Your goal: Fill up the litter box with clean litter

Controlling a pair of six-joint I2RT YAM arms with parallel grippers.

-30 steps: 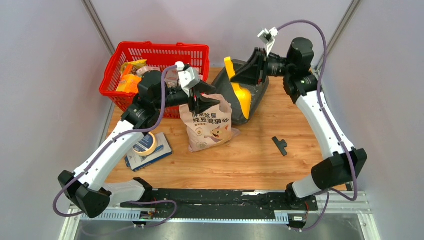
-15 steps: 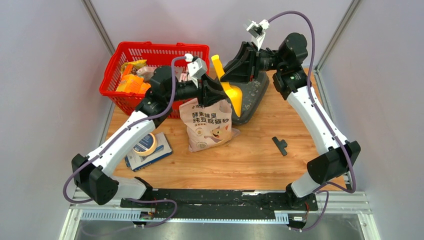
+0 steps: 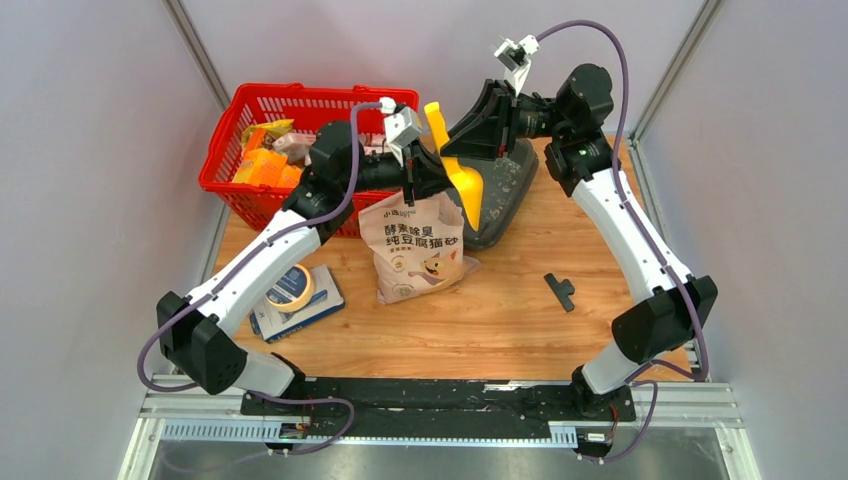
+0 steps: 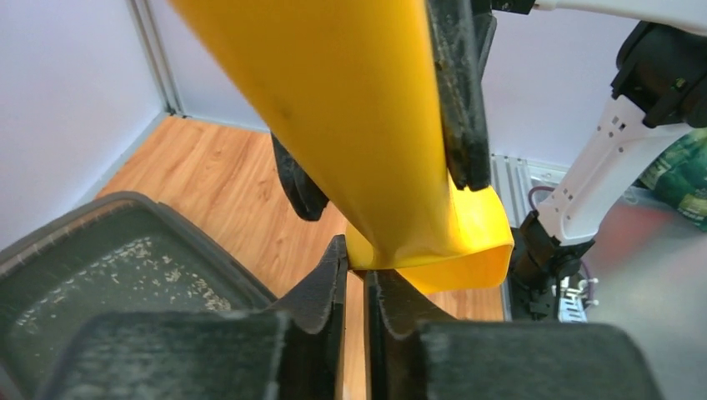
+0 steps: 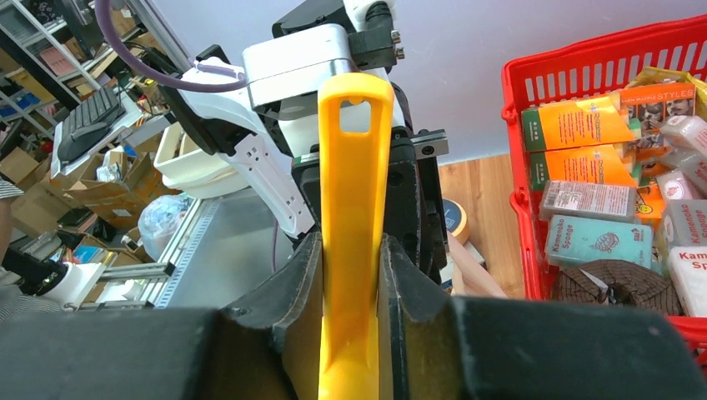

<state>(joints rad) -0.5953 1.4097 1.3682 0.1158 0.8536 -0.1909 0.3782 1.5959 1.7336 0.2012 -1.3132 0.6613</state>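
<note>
While the right gripper [image 5: 350, 243] clamps the yellow scoop [image 5: 354, 150], the left gripper's [image 4: 357, 268] hold is unclear. The litter box [image 3: 515, 175] sits far on the wooden table [image 3: 500, 310], right of the red basket [image 3: 300, 92], near pale walls [image 3: 450, 30].

The scoop [image 5: 354, 250] is smooth, glossy yellow plastic. The litter box [image 4: 75, 250] is matt dark grey plastic, dusted with gritty pale litter [image 4: 158, 265]; the basket [image 3: 300, 100] is shiny red plastic mesh. The desk [image 3: 510, 310] has a smooth wood-grain top with low sheen.
</note>
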